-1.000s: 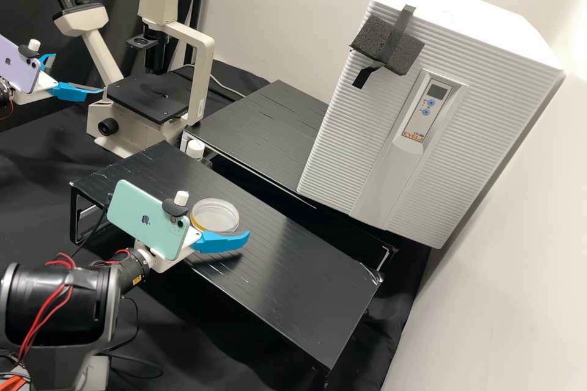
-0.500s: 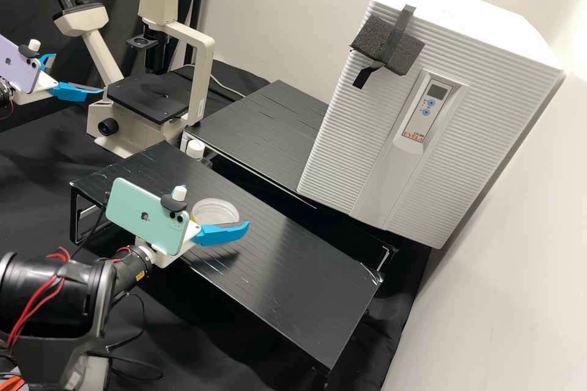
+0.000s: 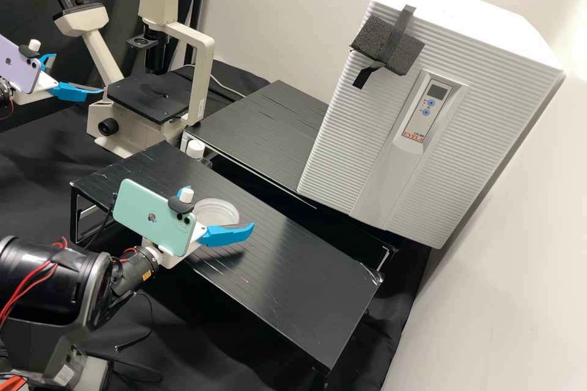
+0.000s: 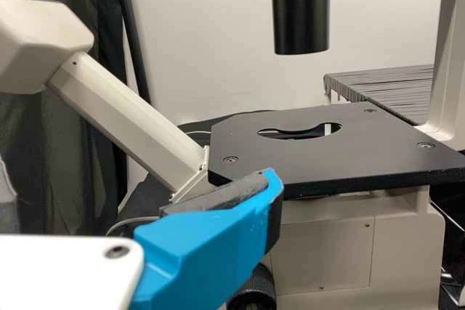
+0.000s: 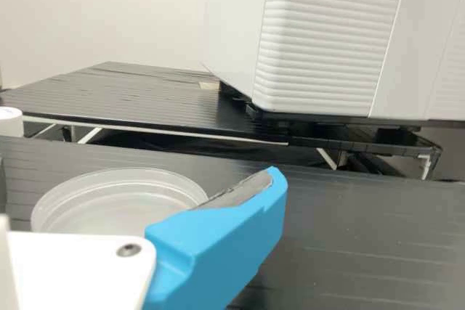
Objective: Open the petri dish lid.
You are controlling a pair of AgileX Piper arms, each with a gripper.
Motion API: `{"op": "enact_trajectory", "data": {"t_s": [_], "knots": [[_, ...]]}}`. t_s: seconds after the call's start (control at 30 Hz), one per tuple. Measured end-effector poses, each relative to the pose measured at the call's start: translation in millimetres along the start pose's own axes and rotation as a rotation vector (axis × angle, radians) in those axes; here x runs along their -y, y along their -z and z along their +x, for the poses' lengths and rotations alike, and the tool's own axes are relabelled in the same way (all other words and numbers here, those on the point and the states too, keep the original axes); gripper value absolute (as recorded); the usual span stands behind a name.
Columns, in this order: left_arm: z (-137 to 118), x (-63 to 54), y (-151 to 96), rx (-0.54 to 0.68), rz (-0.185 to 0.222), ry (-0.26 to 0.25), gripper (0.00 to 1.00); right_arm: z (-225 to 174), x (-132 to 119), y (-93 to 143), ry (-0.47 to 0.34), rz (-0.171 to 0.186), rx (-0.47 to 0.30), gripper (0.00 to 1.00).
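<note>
My left arm [image 3: 5,95] enters at the high view's left edge, and its left gripper [image 3: 78,73] points right across that view, its two blue fingers spread well apart. My right arm [image 3: 46,281] comes up from the lower left corner: a thick dark joint with red wires [image 3: 30,290] over it, then a slimmer wrist [image 3: 134,270]. From there the right gripper [image 3: 220,208] points right too, jaws wide. Each wrist view has a blue finger of mine with a dark grey pad [image 5: 243,192] along its inner side.
</note>
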Motion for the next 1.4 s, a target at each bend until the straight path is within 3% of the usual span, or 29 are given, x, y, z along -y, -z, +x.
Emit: {"op": "enact_trajectory", "data": {"t_s": [0.73, 0.77, 1.07, 1.4], "knots": [[0.0, 0.0, 0.0, 0.0, 0.0, 0.0, 1.0, 0.9, 4.9, -0.4, 0.026, -0.006, 0.002, 1.0], [0.0, 0.0, 0.0, 0.0, 0.0, 0.0, 1.0, 0.8, 4.8, -0.4, 0.025, -0.006, 0.002, 0.0], [0.0, 0.0, 0.0, 0.0, 0.0, 0.0, 1.0, 0.8, 4.8, -0.4, 0.025, 0.016, 0.002, 0.0], [0.0, 0.0, 0.0, 0.0, 0.0, 0.0, 1.0, 1.4, 6.3, -1.2, 0.032, 0.011, 0.008, 0.0]]}}
